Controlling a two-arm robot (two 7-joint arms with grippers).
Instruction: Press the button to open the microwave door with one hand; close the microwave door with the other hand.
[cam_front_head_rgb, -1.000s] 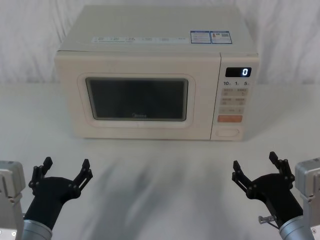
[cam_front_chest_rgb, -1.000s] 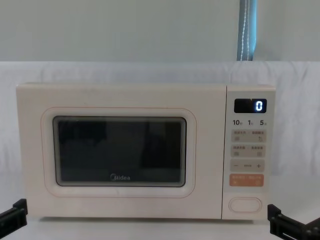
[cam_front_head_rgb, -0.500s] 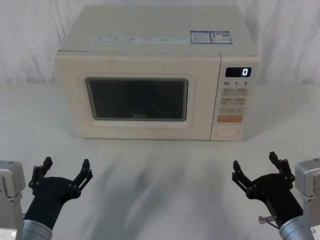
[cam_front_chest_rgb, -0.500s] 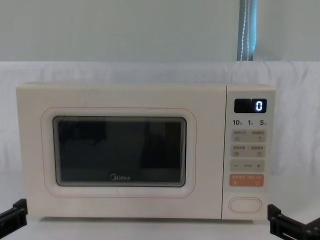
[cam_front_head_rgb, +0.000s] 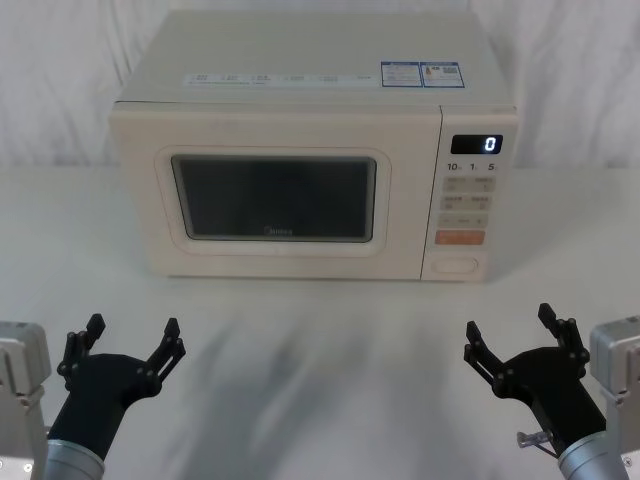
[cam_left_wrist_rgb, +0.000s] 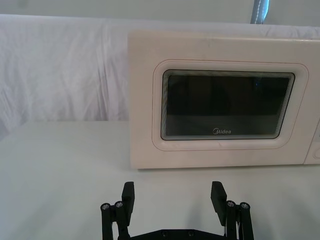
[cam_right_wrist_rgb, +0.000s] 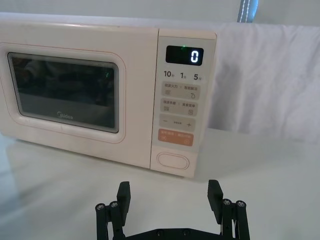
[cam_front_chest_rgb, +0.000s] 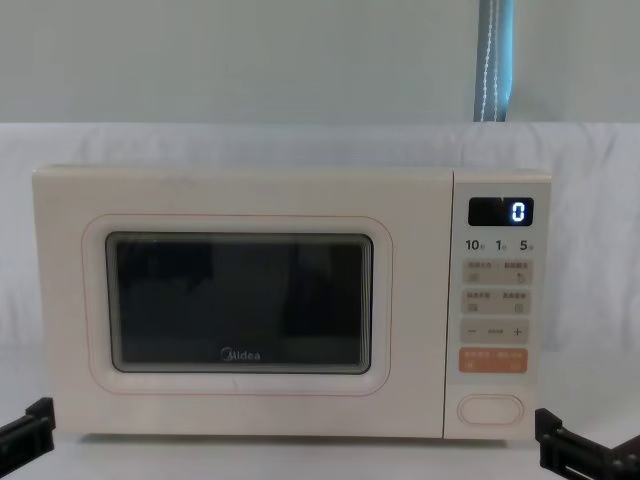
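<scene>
Lower right of the microwave front, the button: stiff key, I'd push it squarely | microwave door shut, rigid hinged panel | right gripper and left gripper at frame bottom, jaws released.

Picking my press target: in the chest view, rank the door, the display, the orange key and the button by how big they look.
1. Door, by far the largest.
2. Orange key, button and display: all look about alike, too close to rank. All sit on the same front face, so nearness doesn't skew it.
</scene>
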